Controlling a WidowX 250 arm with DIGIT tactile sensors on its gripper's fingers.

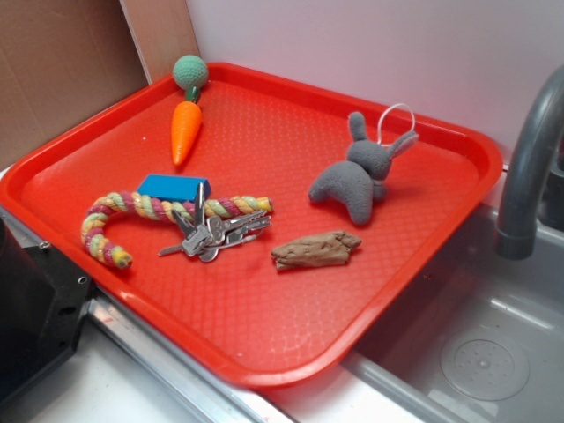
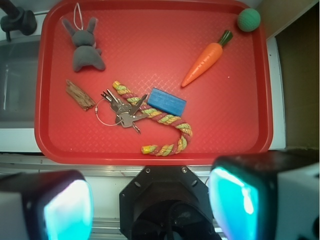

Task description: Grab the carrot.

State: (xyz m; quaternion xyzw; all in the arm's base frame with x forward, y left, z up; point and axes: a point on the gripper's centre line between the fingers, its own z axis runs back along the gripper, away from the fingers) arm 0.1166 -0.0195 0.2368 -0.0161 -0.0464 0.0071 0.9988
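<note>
While above tray (image 2: 155,30) | gripper (image 2: 150,205) apparently wide apart, empty | carrot (image 2: 202,65) untouched

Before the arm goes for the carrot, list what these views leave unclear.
- Gripper: wrist view shows only blurred fingers cut by the frame; absent from the exterior view.
- Rope toy: middle partly hidden by the keys.
- Faucet: cut off at the exterior edge.

Bright orange carrot (image 2: 204,63) with a dark green stub, teal-green knitted ball (image 2: 248,20), grey plush rabbit (image 2: 86,48), blue block (image 2: 166,101), brown bark piece (image 2: 80,94), pink-yellow-green striped rope (image 2: 165,127), silver keys (image 2: 122,114), all on a red dimple-textured tray (image 2: 235,115).
</note>
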